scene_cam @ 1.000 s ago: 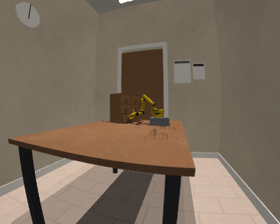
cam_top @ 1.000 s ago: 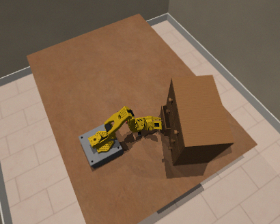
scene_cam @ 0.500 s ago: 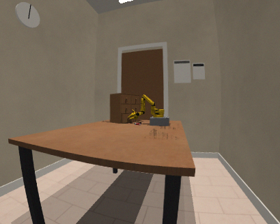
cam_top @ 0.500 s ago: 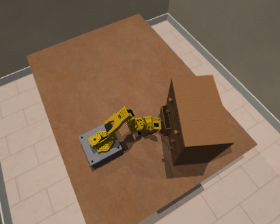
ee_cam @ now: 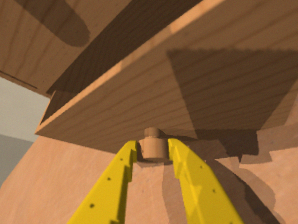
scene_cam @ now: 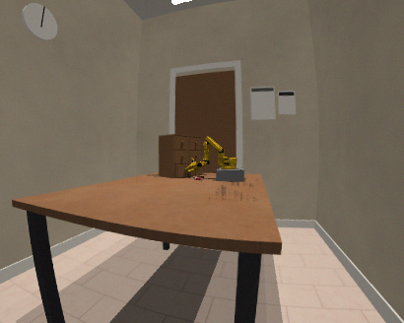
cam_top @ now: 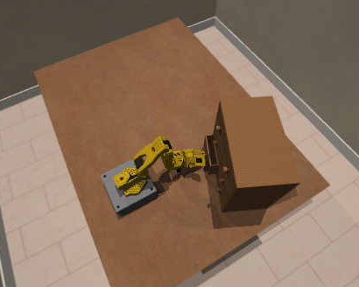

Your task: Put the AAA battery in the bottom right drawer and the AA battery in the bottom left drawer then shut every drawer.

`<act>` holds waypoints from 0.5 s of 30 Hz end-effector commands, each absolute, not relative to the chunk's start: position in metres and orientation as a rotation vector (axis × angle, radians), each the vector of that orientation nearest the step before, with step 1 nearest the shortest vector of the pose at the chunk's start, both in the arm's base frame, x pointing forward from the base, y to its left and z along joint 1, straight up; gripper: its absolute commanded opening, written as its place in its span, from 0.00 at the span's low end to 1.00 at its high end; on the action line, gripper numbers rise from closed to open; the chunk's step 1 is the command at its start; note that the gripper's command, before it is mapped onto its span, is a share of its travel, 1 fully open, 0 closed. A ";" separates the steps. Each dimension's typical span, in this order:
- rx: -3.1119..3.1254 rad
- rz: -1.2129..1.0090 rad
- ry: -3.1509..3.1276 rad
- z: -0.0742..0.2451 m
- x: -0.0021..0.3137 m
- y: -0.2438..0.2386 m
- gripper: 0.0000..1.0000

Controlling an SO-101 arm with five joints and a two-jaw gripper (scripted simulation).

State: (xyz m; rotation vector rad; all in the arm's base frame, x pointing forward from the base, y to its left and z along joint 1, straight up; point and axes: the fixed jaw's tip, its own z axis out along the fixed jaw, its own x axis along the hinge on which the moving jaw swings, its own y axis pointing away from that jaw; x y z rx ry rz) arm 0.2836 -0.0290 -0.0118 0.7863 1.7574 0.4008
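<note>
- One arm (cam_top: 151, 154), yellow, stands on a grey base (cam_top: 112, 192) left of centre on the desk (cam_top: 120, 87) and reaches right toward the chest (cam_top: 256, 144).
- Hand (ee_cam: 152, 156): its two yellow fingers pinch a round wooden knob (ee_cam: 152, 148), one finger on each side; in the top view the hand (cam_top: 198, 160) sits at the front of the chest.
- Drawer (ee_cam: 165, 95): the knob belongs to its front panel, and the drawer stands pulled partway out of the chest, its dark inside showing above the panel; in the top view the same drawer (cam_top: 211, 150) juts left from the chest face, low down.
- Other knobs (cam_top: 217, 128) on the chest face lie flush in their rows, their drawers shut.
- Chest: a plain wooden box at the right part of the desk, drawers facing the arm.
- Batteries: neither can be made out with certainty; in the exterior view a small red-and-dark thing (scene_cam: 198, 178) lies on the desk under the arm, just beside the base, too small to name.
</note>
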 end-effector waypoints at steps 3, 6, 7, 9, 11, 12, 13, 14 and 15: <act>0.768 0.422 1.785 -0.014 0.277 -0.019 0.00; 0.767 0.423 1.785 -0.014 0.277 -0.019 0.00; 0.766 0.423 1.786 -0.014 0.276 -0.019 0.00; 0.766 0.423 1.786 -0.014 0.276 -0.019 0.00; 0.766 0.423 1.786 -0.014 0.276 -0.019 0.00; 0.766 0.423 1.786 -0.014 0.276 -0.019 0.00; 0.766 0.423 1.786 -0.014 0.276 -0.019 0.00; 0.766 0.423 1.786 -0.014 0.276 -0.019 0.00; 0.766 0.423 1.786 -0.014 0.276 -0.019 0.00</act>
